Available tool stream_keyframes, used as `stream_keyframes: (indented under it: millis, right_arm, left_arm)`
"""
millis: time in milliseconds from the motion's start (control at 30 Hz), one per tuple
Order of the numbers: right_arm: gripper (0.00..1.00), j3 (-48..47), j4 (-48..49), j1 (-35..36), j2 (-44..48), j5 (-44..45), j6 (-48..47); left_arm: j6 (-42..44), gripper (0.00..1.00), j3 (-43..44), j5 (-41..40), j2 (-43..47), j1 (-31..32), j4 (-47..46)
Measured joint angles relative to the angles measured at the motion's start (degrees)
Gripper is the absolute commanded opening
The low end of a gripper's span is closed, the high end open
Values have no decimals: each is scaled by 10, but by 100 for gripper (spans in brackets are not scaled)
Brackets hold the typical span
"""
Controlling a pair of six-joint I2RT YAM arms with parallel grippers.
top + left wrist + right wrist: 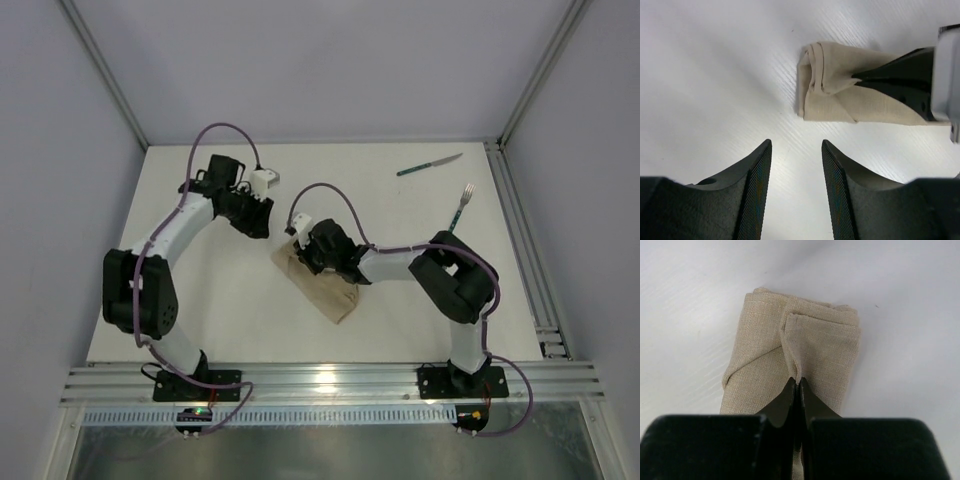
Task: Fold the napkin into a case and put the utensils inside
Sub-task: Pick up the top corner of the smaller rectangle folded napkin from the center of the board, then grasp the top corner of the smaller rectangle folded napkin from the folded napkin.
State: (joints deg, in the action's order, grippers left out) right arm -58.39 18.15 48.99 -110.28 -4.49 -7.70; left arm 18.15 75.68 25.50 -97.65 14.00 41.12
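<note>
From above, the right arm is hiding the far end of the napkin (338, 297) in the middle of the table (230, 300) — we are seeing a narrow beige oblong, flaps layered. The right gripper (797, 382) is pinching its top fold; the left gripper (795, 146) is hovering beside it, narrowly parted, empty.

- napkin (322, 285): plain beige-tan, fine woven texture, unprinted.
- tabletop (230, 290): white, faintly ribbed.
- knife (428, 166): dark green handle, silver blade.
- fork (461, 208): silver tines, dark green handle.
- left end effector (796, 145), right end effector (796, 382): black; a fine grid pattern is noted on the left pads (757, 190).
- cables (228, 125): purple.
</note>
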Motion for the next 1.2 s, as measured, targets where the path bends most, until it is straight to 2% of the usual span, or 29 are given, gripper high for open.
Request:
stream_keyframes:
  millis: [133, 300, 400, 533, 733, 833, 967, 1200]
  right_arm:
    - [4, -14, -1, -23, -11, -2, 53]
    - [4, -51, -1, -29, -42, -11, 118]
    - [4, -52, -2, -35, -46, -21, 159]
    - [4, -52, -3, -46, -46, -32, 197]
    - [4, -52, -5, -50, -46, -35, 226]
    - [4, -52, -6, -50, -46, -41, 229]
    - [4, -52, -1, -50, -46, -44, 229]
    - [4, -52, -1, -52, -46, -45, 230]
  left_arm:
    - [0, 47, 0, -13, 52, -5, 7]
    - [4, 52, -36, -62, 58, 43, -13]
    - [2, 54, -68, -89, 35, 89, -52]
    - [2, 56, -77, -137, 26, 118, -126]
    - [3, 49, -90, -153, 12, 126, -183]
    - [-14, 53, -125, -122, 25, 116, -231]
    - [-56, 51, -196, -75, 73, 75, -244]
    - [-133, 50, -203, -3, 88, 3, -265]
